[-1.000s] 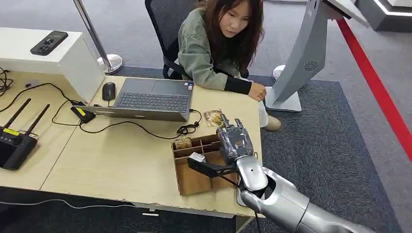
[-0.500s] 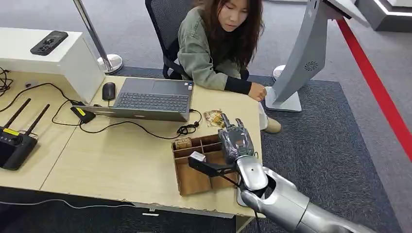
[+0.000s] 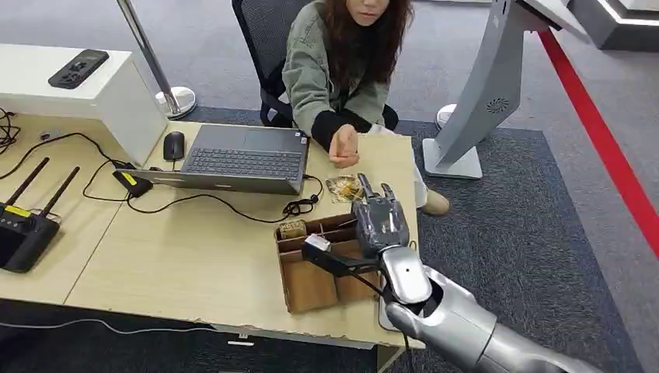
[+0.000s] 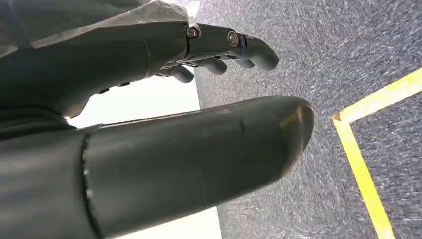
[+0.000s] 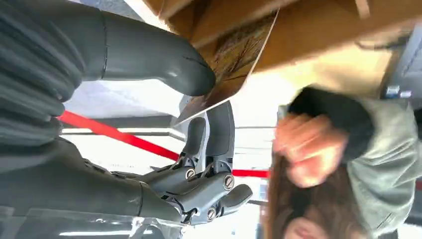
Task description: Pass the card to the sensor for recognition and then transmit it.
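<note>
A patterned card is pinched between my right hand's thumb and its dark fingers. In the head view my right hand hovers over the far right corner of a wooden divided box, with the card sticking out from the hand's left side over the box. The person's hand hangs above and beyond the card, apart from it. My left hand hangs over grey carpet with its fingers extended and nothing in it.
An open laptop with cables lies left of the card. A small brown object sits in the box's far left compartment. The person sits on a chair across the table. A grey kiosk stand rises at the right.
The person's hand left the table's right edge and came over the table to beyond the card. My right hand edged slightly forward with the card.
</note>
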Robot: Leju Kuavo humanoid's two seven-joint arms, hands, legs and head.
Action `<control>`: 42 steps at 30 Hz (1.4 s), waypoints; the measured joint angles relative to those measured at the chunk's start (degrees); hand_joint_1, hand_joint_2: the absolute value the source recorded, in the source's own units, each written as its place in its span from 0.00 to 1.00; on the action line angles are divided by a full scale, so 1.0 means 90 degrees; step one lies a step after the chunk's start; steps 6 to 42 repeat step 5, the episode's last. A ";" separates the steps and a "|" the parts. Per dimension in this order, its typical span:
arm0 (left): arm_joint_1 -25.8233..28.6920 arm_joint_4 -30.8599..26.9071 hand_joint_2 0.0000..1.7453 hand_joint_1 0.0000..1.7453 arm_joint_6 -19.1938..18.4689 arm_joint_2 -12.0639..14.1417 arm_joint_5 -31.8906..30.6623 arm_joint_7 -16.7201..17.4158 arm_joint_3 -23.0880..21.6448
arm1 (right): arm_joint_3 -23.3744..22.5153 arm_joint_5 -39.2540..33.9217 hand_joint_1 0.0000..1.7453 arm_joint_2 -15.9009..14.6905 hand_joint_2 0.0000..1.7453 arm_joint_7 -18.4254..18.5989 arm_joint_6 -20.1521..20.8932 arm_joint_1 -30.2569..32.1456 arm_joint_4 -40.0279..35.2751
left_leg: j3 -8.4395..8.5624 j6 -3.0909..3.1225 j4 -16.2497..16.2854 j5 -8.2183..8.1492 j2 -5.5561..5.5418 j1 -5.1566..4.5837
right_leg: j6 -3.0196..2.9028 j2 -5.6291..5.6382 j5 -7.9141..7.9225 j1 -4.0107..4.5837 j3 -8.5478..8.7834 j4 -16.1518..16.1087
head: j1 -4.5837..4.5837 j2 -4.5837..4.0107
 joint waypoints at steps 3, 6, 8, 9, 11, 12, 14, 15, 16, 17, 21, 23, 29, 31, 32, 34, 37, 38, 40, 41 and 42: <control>0.0006 0.0000 0.00 0.00 0.0022 0.0000 0.0024 -0.0010 0.0012 | -0.0114 -0.0058 0.69 -0.0097 1.00 0.0175 -0.0090 -0.0001 -0.0323 | 0.0001 0.0000 0.0000 0.0000 0.0000 0.0000 | 0.0000 0.0000 0.0000 0.0000 0.0000 0.0000 | 0.0000 0.0000; 0.0014 0.0000 0.00 0.00 0.0053 0.0000 0.0054 -0.0010 0.0022 | -0.0226 -0.0139 0.66 -0.0187 1.00 0.0311 -0.0165 -0.0001 -0.0624 | 0.0001 0.0000 0.0000 0.0000 0.0001 -0.0001 | 0.0000 0.0000 0.0000 0.0000 -0.0001 0.0000 | 0.0000 0.0000; 0.0014 0.0000 0.00 0.00 0.0053 0.0000 0.0054 -0.0010 0.0022 | -0.0226 -0.0139 0.66 -0.0187 1.00 0.0311 -0.0165 -0.0001 -0.0624 | 0.0001 0.0000 0.0000 0.0000 0.0001 -0.0001 | 0.0000 0.0000 0.0000 0.0000 -0.0001 0.0000 | 0.0000 0.0000; 0.0014 0.0000 0.00 0.00 0.0053 0.0000 0.0054 -0.0010 0.0022 | -0.0226 -0.0139 0.66 -0.0187 1.00 0.0311 -0.0165 -0.0001 -0.0624 | 0.0001 0.0000 0.0000 0.0000 0.0001 -0.0001 | 0.0000 0.0000 0.0000 0.0000 -0.0001 0.0000 | 0.0000 0.0000; 0.0014 0.0000 0.00 0.00 0.0053 0.0000 0.0054 -0.0010 0.0022 | -0.0226 -0.0139 0.66 -0.0187 1.00 0.0311 -0.0165 -0.0001 -0.0624 | 0.0001 0.0000 0.0000 0.0000 0.0001 -0.0001 | 0.0000 0.0000 0.0000 0.0000 -0.0001 0.0000 | 0.0000 0.0000; 0.0014 0.0000 0.00 0.00 0.0053 0.0000 0.0054 -0.0010 0.0022 | -0.0226 -0.0139 0.66 -0.0187 1.00 0.0311 -0.0165 -0.0001 -0.0624 | 0.0001 0.0000 0.0000 0.0000 0.0001 -0.0001 | 0.0000 0.0000 0.0000 0.0000 -0.0001 0.0000 | 0.0000 0.0000; 0.0014 0.0000 0.00 0.00 0.0053 0.0000 0.0054 -0.0010 0.0022 | -0.0226 -0.0139 0.66 -0.0187 1.00 0.0311 -0.0165 -0.0001 -0.0624 | 0.0001 0.0000 0.0000 0.0000 0.0001 -0.0001 | 0.0000 0.0000 0.0000 0.0000 -0.0001 0.0000 | 0.0000 0.0000; 0.0014 0.0000 0.00 0.00 0.0053 0.0000 0.0054 -0.0010 0.0022 | -0.0226 -0.0139 0.66 -0.0187 1.00 0.0311 -0.0165 -0.0001 -0.0624 | 0.0001 0.0000 0.0000 0.0000 0.0001 -0.0001 | 0.0000 0.0000 0.0000 0.0000 -0.0001 0.0000 | 0.0000 0.0000; 0.0014 0.0000 0.00 0.00 0.0053 0.0000 0.0054 -0.0010 0.0022 | -0.0226 -0.0139 0.66 -0.0187 1.00 0.0311 -0.0165 -0.0001 -0.0624 | 0.0001 0.0000 0.0000 0.0000 0.0001 -0.0001 | 0.0000 0.0000 0.0000 0.0000 -0.0001 0.0000 | 0.0000 0.0000; 0.0014 0.0000 0.00 0.00 0.0053 0.0000 0.0054 -0.0010 0.0022 | -0.0226 -0.0139 0.66 -0.0187 1.00 0.0311 -0.0165 -0.0001 -0.0624 | 0.0001 0.0000 0.0000 0.0000 0.0001 -0.0001 | 0.0000 0.0000 0.0000 0.0000 -0.0001 0.0000 | 0.0000 0.0000; 0.0014 0.0000 0.00 0.00 0.0053 0.0000 0.0054 -0.0010 0.0022 | -0.0226 -0.0139 0.66 -0.0187 1.00 0.0311 -0.0165 -0.0001 -0.0624 | 0.0001 0.0000 0.0000 0.0000 0.0001 -0.0001 | 0.0000 0.0000 0.0000 0.0000 -0.0001 0.0000 | 0.0000 0.0000; 0.0014 0.0000 0.00 0.00 0.0053 0.0000 0.0054 -0.0010 0.0022 | -0.0226 -0.0139 0.66 -0.0187 1.00 0.0311 -0.0165 -0.0001 -0.0624 | 0.0001 0.0000 0.0000 0.0000 0.0001 -0.0001 | 0.0000 0.0000 0.0000 0.0000 -0.0001 0.0000 | 0.0000 0.0000; 0.0014 0.0000 0.00 0.00 0.0053 0.0000 0.0054 -0.0010 0.0022 | -0.0226 -0.0139 0.66 -0.0187 1.00 0.0311 -0.0165 -0.0001 -0.0624 | 0.0001 0.0000 0.0000 0.0000 0.0001 -0.0001 | 0.0000 0.0000 0.0000 0.0000 -0.0001 0.0000 | 0.0000 0.0000; 0.0014 0.0000 0.00 0.00 0.0053 0.0000 0.0054 -0.0010 0.0022 | -0.0226 -0.0139 0.66 -0.0187 1.00 0.0311 -0.0165 -0.0001 -0.0624 | 0.0001 0.0000 0.0000 0.0000 0.0001 -0.0001 | 0.0000 0.0000 0.0000 0.0000 -0.0001 0.0000 | 0.0000 0.0000; 0.0014 0.0000 0.00 0.00 0.0053 0.0000 0.0054 -0.0010 0.0022 | -0.0226 -0.0139 0.66 -0.0187 1.00 0.0311 -0.0165 -0.0001 -0.0624 | 0.0001 0.0000 0.0000 0.0000 0.0001 -0.0001 | 0.0000 0.0000 0.0000 0.0000 -0.0001 0.0000 | 0.0000 0.0000; 0.0014 0.0000 0.00 0.00 0.0053 0.0000 0.0054 -0.0010 0.0022 | -0.0226 -0.0139 0.66 -0.0187 1.00 0.0311 -0.0165 -0.0001 -0.0624 | 0.0001 0.0000 0.0000 0.0000 0.0001 -0.0001 | 0.0000 0.0000 0.0000 0.0000 -0.0001 0.0000 | 0.0000 0.0000; 0.0014 0.0000 0.00 0.00 0.0053 0.0000 0.0054 -0.0010 0.0022 | -0.0226 -0.0139 0.66 -0.0187 1.00 0.0311 -0.0165 -0.0001 -0.0624 | 0.0001 0.0000 0.0000 0.0000 0.0001 -0.0001 | 0.0000 0.0000 0.0000 0.0000 -0.0001 0.0000 | 0.0000 0.0000; 0.0014 0.0000 0.00 0.00 0.0053 0.0000 0.0054 -0.0010 0.0022 | -0.0226 -0.0139 0.66 -0.0187 1.00 0.0311 -0.0165 -0.0001 -0.0624 | 0.0001 0.0000 0.0000 0.0000 0.0001 -0.0001 | 0.0000 0.0000 0.0000 0.0000 -0.0001 0.0000 | 0.0000 0.0000; 0.0014 0.0000 0.00 0.00 0.0053 0.0000 0.0054 -0.0010 0.0022 | -0.0226 -0.0139 0.66 -0.0187 1.00 0.0311 -0.0165 -0.0001 -0.0624 | 0.0001 0.0000 0.0000 0.0000 0.0001 -0.0001 | 0.0000 0.0000 0.0000 0.0000 -0.0001 0.0000 | 0.0000 0.0000; 0.0014 0.0000 0.00 0.00 0.0053 0.0000 0.0054 -0.0010 0.0022 | -0.0226 -0.0139 0.66 -0.0187 1.00 0.0311 -0.0165 -0.0001 -0.0624 | 0.0001 0.0000 0.0000 0.0000 0.0001 -0.0001 | 0.0000 0.0000 0.0000 0.0000 -0.0001 0.0000 | 0.0000 0.0000; 0.0014 0.0000 0.00 0.00 0.0053 0.0000 0.0054 -0.0010 0.0022 | -0.0226 -0.0139 0.66 -0.0187 1.00 0.0311 -0.0165 -0.0001 -0.0624 | 0.0001 0.0000 0.0000 0.0000 0.0001 -0.0001 | 0.0000 0.0000 0.0000 0.0000 -0.0001 0.0000 | 0.0000 0.0000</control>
